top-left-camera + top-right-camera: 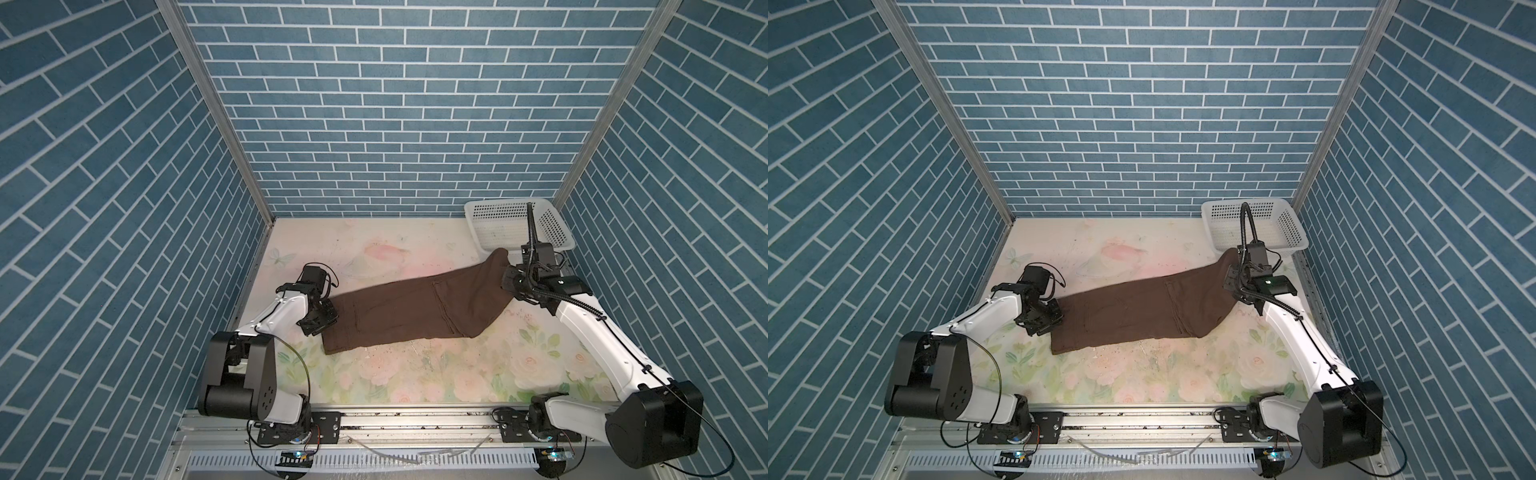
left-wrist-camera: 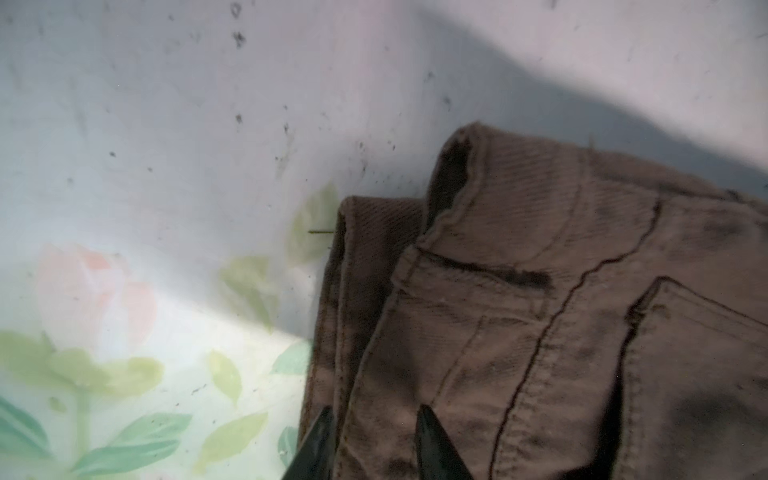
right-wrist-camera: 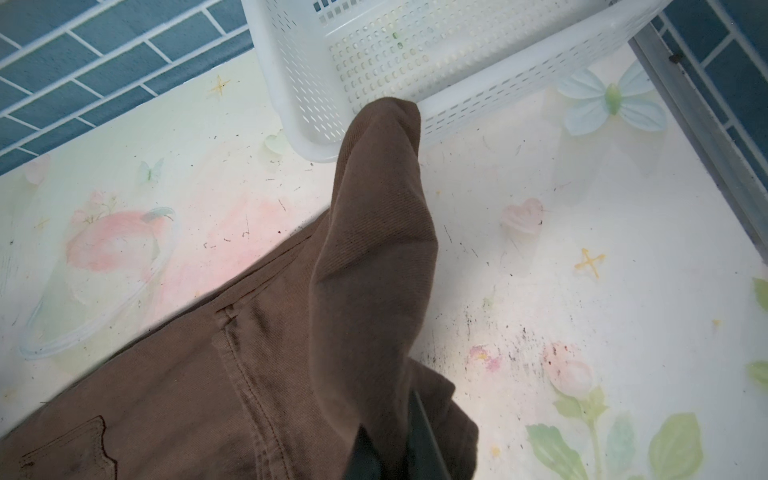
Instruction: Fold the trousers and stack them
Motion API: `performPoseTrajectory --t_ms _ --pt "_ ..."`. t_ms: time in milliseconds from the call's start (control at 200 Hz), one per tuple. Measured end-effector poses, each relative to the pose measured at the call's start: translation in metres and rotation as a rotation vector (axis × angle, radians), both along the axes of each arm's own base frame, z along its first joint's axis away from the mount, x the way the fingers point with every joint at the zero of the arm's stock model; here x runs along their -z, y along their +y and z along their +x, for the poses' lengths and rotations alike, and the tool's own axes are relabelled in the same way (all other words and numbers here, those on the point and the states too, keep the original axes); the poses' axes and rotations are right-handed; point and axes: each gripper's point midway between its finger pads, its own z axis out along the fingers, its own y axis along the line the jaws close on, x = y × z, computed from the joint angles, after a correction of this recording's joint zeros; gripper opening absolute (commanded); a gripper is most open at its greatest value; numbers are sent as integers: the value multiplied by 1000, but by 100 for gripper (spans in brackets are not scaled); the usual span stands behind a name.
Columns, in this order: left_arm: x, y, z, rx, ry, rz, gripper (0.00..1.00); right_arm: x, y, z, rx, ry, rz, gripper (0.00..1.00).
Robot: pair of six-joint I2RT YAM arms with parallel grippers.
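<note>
**Across the lower middle: trousers (image 1: pixel 395 316) held at one end**

Right gripper (image 3: pixel 392 440) is clamped on a raised fold, right of centre in both top views. Left gripper (image 2: pixel 374 413), left of centre, stands part open, fingers (image 2: pixel 318 453) straddling the waistband edge. Trousers stretch across the table (image 1: pixel 415 374) between them; basket (image 1: pixel 478 206) sits near the raised end.

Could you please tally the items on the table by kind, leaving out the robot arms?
brown trousers: 1
white basket: 1
Total: 2
</note>
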Motion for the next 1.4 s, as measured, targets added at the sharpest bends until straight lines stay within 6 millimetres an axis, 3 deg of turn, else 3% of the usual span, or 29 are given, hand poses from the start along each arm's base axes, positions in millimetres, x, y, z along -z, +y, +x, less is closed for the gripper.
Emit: performPoseTrajectory --t_ms 90,160,230,340,420,565,720,820,945,1125,1180,1240,1400 --pt "-20 3 4 -12 -49 -1 36 -5 14 -1 -62 -14 -38 0" --pt "-37 8 6 -29 -93 -5 34 -18 39 0 -146 -41 -73 0" --pt "-52 14 7 -52 -137 -9 33 -36 76 2 -256 -85 -106 0" --pt "-71 23 3 -92 -194 -17 28 -68 151 -3 -451 -169 -148 0" --pt "-80 28 0 -120 -226 -35 18 -85 208 -18 -592 -221 -171 0" --pt "-69 32 -14 -169 -218 -99 4 -93 293 -57 -825 -273 -202 0" --pt "-35 35 -37 -263 -150 -208 0 -69 360 -100 -1036 -258 -237 0" --pt "-24 33 -48 -307 -130 -263 0 -47 390 -122 -1136 -216 -244 0" --pt "-27 34 -49 -332 -151 -303 0 -21 424 -142 -1230 -173 -242 0" --pt "-32 32 -46 -335 -171 -342 4 6 456 -164 -1325 -113 -216 0" --pt "-31 31 -46 -333 -166 -350 7 12 462 -173 -1364 -82 -189 18" --pt "-31 32 -44 -335 -158 -356 10 16 468 -185 -1416 -50 -151 32" --pt "-36 34 -39 -335 -168 -357 17 15 473 -202 -1483 -2 -66 45"
